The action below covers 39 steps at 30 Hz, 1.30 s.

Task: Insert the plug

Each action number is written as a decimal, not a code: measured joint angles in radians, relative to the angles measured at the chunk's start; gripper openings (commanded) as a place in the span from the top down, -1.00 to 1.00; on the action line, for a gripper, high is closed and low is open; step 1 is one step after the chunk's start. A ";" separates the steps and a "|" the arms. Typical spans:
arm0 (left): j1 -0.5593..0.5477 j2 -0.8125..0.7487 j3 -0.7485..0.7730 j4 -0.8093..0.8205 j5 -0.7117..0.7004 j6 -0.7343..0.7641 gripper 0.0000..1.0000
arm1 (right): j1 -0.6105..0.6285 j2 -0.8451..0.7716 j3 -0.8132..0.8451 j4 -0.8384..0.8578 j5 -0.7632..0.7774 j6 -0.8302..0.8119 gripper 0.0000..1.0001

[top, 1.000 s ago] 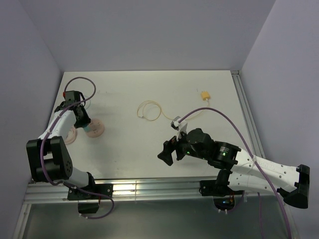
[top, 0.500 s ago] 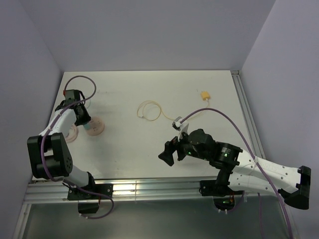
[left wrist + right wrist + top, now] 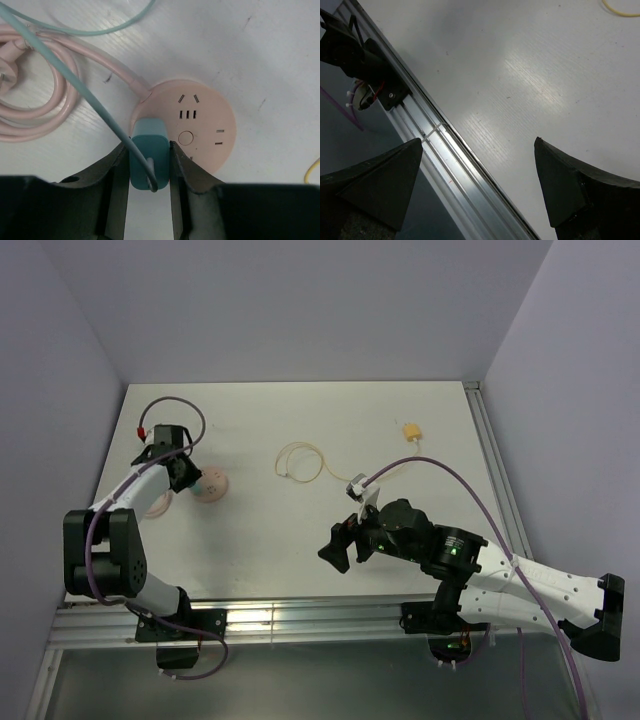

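Note:
A teal plug [image 3: 149, 155] with a pale teal cable [image 3: 75, 80] stands upright on the near-left rim of a round pink socket [image 3: 210, 107]. My left gripper [image 3: 148, 147] is shut on the plug's two sides. Whether its prongs are in the slots is hidden. In the top view the left gripper [image 3: 183, 472] is at the table's left, with the plug [image 3: 197, 483] and the socket [image 3: 214, 487] beside it. My right gripper [image 3: 340, 545] hangs open near the front middle. Only bare table and rail show between its fingers [image 3: 560, 190].
The socket's pink cable lies coiled [image 3: 30, 100] left of it, and is also visible from above [image 3: 155, 505]. A thin yellow wire loop [image 3: 300, 460] and a yellow connector [image 3: 411, 430] lie further back. The aluminium front rail [image 3: 435, 150] runs under the right gripper.
My left gripper has shifted right and slightly back with the plug in it. The pink socket has slid right along with it. The right arm has hardly moved.

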 measured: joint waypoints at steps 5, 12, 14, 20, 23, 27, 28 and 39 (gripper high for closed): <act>-0.075 -0.001 -0.017 0.015 -0.058 -0.096 1.00 | 0.000 0.000 0.000 0.000 0.001 0.000 -0.99; -0.133 0.068 0.032 0.006 -0.138 -0.150 1.00 | 0.000 0.000 0.000 -0.001 0.008 0.000 -0.99; -0.143 0.090 0.055 -0.014 -0.167 -0.151 0.99 | 0.000 0.000 0.000 0.000 0.011 0.000 -0.99; -0.164 0.149 0.128 -0.082 -0.226 -0.122 1.00 | 0.000 0.013 0.000 -0.001 0.014 0.002 -0.98; -0.165 0.185 0.170 -0.109 -0.241 -0.077 1.00 | 0.000 0.015 0.000 -0.001 0.018 0.004 -0.99; -0.164 0.197 0.177 -0.105 -0.240 -0.027 1.00 | 0.000 0.015 0.000 -0.001 0.023 0.005 -0.98; -0.163 0.198 0.176 -0.101 -0.237 -0.019 0.99 | 0.000 0.015 0.000 -0.001 0.023 0.005 -0.98; -0.140 0.193 0.168 -0.082 -0.191 0.021 1.00 | 0.000 0.030 0.000 -0.002 0.024 0.008 -0.99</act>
